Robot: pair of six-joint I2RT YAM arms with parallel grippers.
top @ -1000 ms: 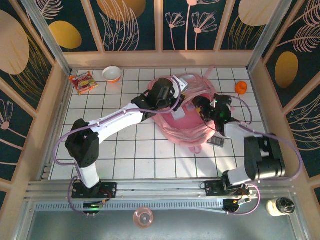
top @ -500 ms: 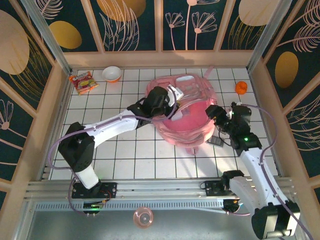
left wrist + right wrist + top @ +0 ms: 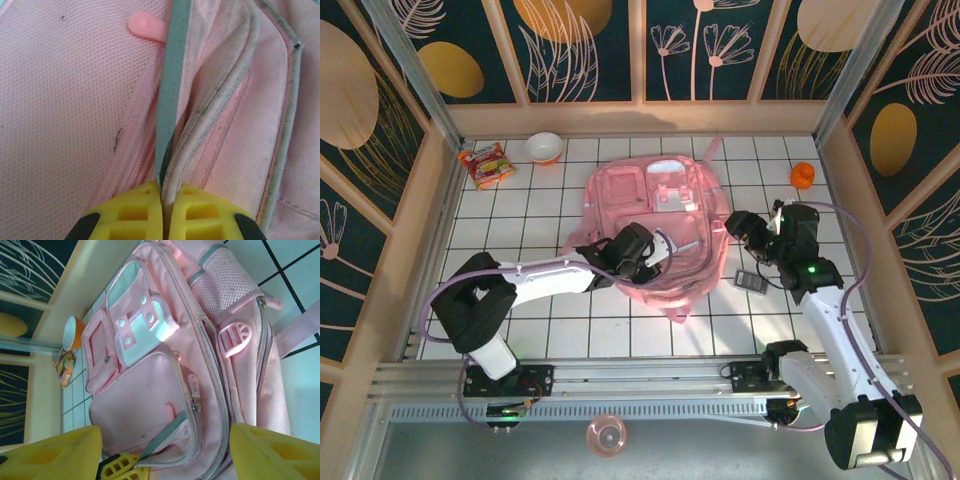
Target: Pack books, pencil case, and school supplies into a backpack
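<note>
The pink backpack lies flat mid-table, nearer the far edge. The left pincer is clamped on a seam at its near side. The right pincer hangs spread apart by its right side, near the grey calculator.

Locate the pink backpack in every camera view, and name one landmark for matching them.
Top external: the backpack lies at the centre of the picture, slightly above the middle.
Left wrist: close up, pink mesh on either side of a grey-trimmed seam.
Right wrist: centre of the picture, pockets facing the camera.
Shared landmark: the left gripper, shut on the backpack's grey-trimmed edge.
</note>
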